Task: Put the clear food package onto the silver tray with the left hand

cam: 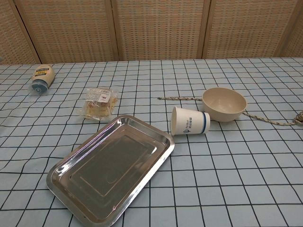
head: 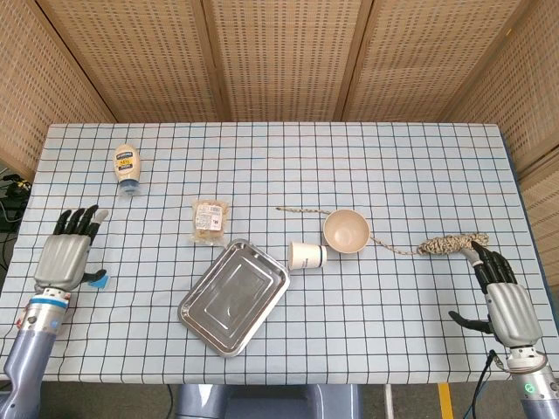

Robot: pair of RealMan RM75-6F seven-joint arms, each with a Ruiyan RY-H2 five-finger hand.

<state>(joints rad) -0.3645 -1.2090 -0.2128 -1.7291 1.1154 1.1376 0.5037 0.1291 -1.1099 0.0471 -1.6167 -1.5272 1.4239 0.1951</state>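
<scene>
The clear food package holds pale snack pieces and lies flat on the checked cloth, just beyond the far left corner of the silver tray. The tray holds nothing. My left hand hovers over the table's left side, fingers spread and holding nothing, well to the left of the package. At the front right edge my right hand is open with nothing in it. Neither hand shows in the chest view.
A mayonnaise bottle lies at the far left. A tipped paper cup, a beige bowl and a rope bundle lie right of the tray. A small blue square is beside my left hand.
</scene>
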